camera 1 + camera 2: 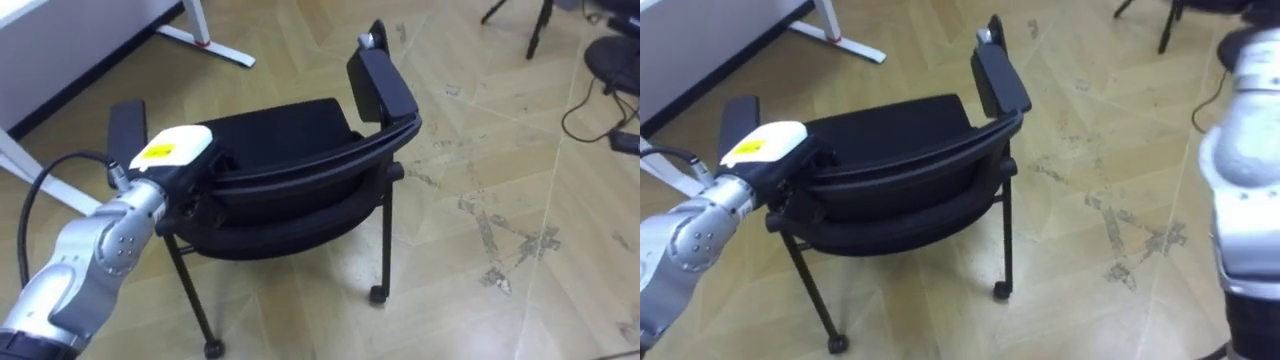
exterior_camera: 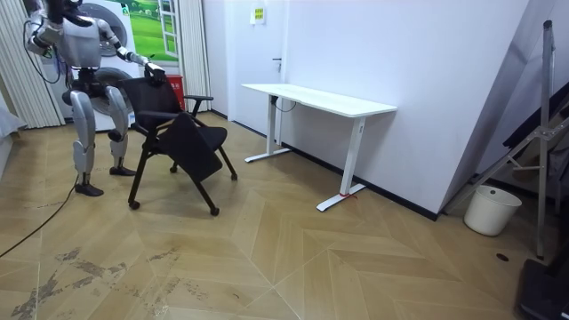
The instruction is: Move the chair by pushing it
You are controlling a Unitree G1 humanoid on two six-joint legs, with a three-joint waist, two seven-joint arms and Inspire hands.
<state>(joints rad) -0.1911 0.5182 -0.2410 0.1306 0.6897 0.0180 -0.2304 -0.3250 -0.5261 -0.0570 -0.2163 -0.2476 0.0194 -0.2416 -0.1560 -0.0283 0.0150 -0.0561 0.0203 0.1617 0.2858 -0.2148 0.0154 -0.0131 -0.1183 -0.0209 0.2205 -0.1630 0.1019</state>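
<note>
A black chair [image 1: 290, 170] on small castors stands right before me, its curved backrest nearest and its seat facing away. Its two padded armrests stick up at either side, one [image 1: 380, 85] at the far right and one [image 1: 127, 125] by my wrist. My left hand [image 1: 170, 148], white-backed with a yellow tag, rests on the backrest's top edge at its left end. My right arm [image 1: 1240, 150] is raised at the picture's right side, away from the chair. In the room view I stand behind the chair [image 2: 178, 133] with one arm stretched to it.
A white desk [image 2: 320, 98] stands beyond the chair along the wall, its foot [image 1: 205, 45] at the far left. Tripod legs [image 1: 535, 25] and cables [image 1: 600, 100] lie at the far right. A white bucket [image 2: 491, 209] stands near the wall. Bare wooden floor surrounds the chair.
</note>
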